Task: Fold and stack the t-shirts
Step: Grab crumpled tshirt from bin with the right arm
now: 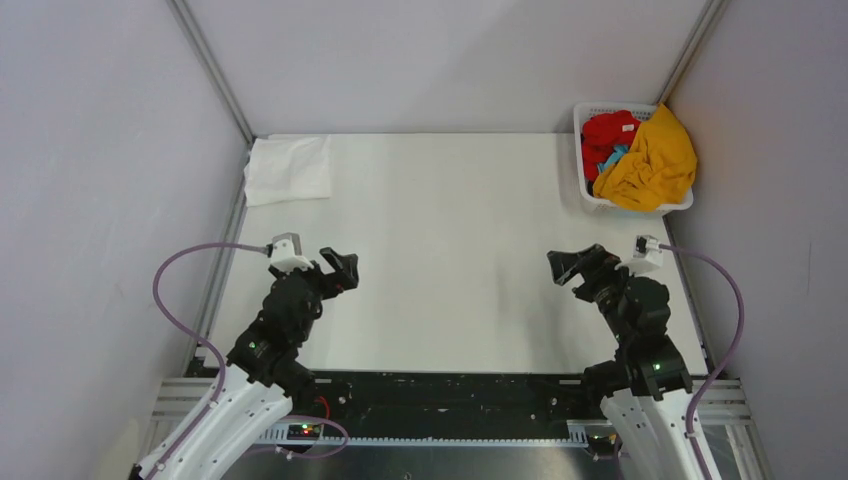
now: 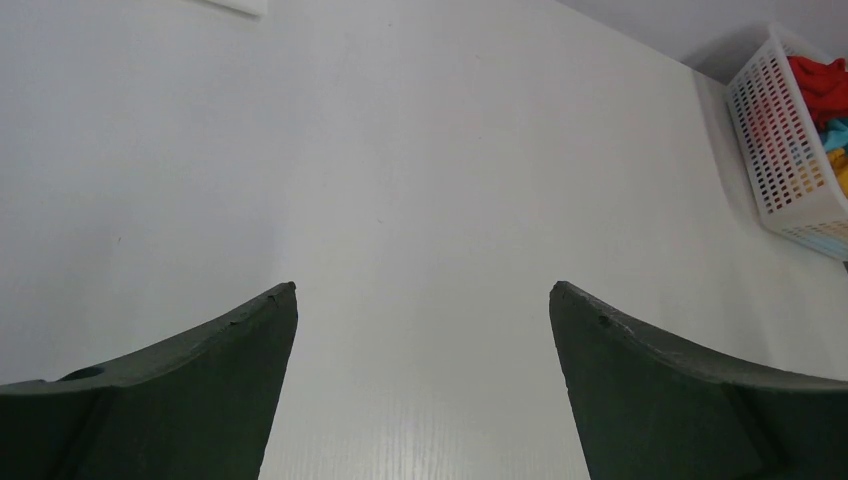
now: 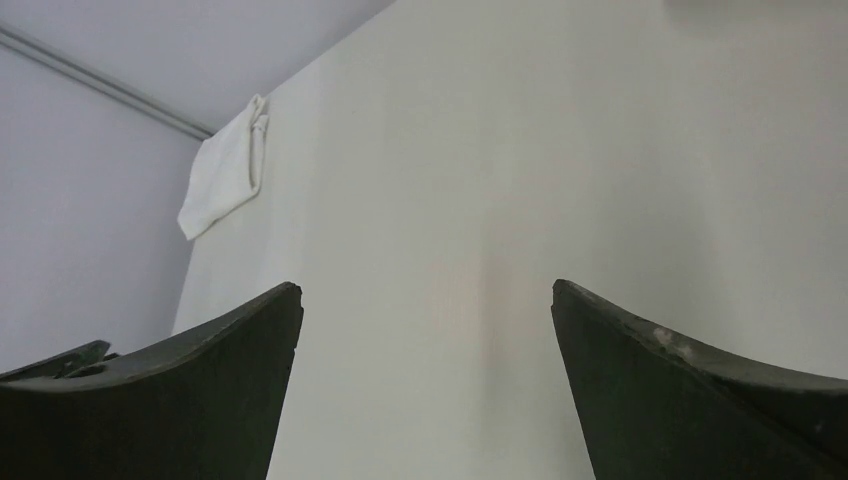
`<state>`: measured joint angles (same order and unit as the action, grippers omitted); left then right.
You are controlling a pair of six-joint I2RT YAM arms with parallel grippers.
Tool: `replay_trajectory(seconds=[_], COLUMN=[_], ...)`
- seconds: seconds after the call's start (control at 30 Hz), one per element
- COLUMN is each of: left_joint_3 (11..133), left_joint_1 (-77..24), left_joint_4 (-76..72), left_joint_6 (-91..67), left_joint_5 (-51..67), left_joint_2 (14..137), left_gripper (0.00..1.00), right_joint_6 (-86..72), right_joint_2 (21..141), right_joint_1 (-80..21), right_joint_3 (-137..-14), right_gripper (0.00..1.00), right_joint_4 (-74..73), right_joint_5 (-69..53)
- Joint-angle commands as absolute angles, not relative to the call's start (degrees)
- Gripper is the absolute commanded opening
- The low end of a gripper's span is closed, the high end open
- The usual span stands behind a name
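Left end effector (image 1: 342,268) and right end effector (image 1: 572,268) hang wide open and empty over the table (image 1: 450,250). The orange t-shirt (image 1: 655,160), probably soft, light and floppy, tops the basket (image 1: 580,150) at the far right corner; its draped edge looks the best place to pinch.

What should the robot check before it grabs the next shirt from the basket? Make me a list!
1. Left gripper open, empty: ok.
2. Right gripper open, empty: ok.
3. Table middle free for folding: ok.
4. Mustard shirt on top in the basket: ok.
5. White shirt lies apart, far left corner: ok.
6. More shirts hidden under red shirt, turquoise shirt: cannot tell.
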<state>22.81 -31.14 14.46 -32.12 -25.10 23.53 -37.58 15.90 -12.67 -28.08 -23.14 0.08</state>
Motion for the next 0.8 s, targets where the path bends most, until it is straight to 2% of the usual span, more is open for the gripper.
replay_trajectory(seconds=[0.0, 0.1, 0.17, 0.3, 0.43, 0.63, 0.77], left_joint_3=[22.4, 22.7, 22.8, 22.2, 21.8, 22.3, 22.1], left_joint_1=[-31.4, -31.3, -31.4, -31.3, -31.4, -31.4, -31.3], left_joint_4=[13.8, 13.8, 13.8, 13.8, 13.6, 13.7, 13.6], left_joint_6=[-32.9, -32.8, -32.6, -32.8, -34.1, -33.1, -32.8], left_joint_5=[-25.2, -24.6, -24.8, -26.6, -28.7, -29.4, -29.0], left_joint_2=[24.2, 24.2, 24.2, 24.3, 26.4, 26.7, 26.2], left_gripper=[1.00, 1.00, 1.00, 1.00, 1.00, 1.00, 1.00], right_joint_6=[-31.6, -26.0, -21.7, -15.6, -13.3, 5.4, 11.0], right_joint_2=[20.8, 25.3, 32.7, 51.6, 68.0, 87.6, 99.0], right_joint_1=[-12.7, -12.4, -11.2, -6.4, 0.1, 6.2, 11.8], right_joint_3=[-31.4, -32.8, -36.6, -54.4, -68.2, -83.2, -95.7], right_gripper=[0.99, 0.99, 0.99, 0.99, 0.99, 0.99, 0.99], right_joint_4=[-15.3, -7.6, -6.5, -19.5, -28.1, -30.1, -39.1], right_joint_5=[4.5, 4.9, 7.1, 20.6, 24.4, 15.4, 9.3])
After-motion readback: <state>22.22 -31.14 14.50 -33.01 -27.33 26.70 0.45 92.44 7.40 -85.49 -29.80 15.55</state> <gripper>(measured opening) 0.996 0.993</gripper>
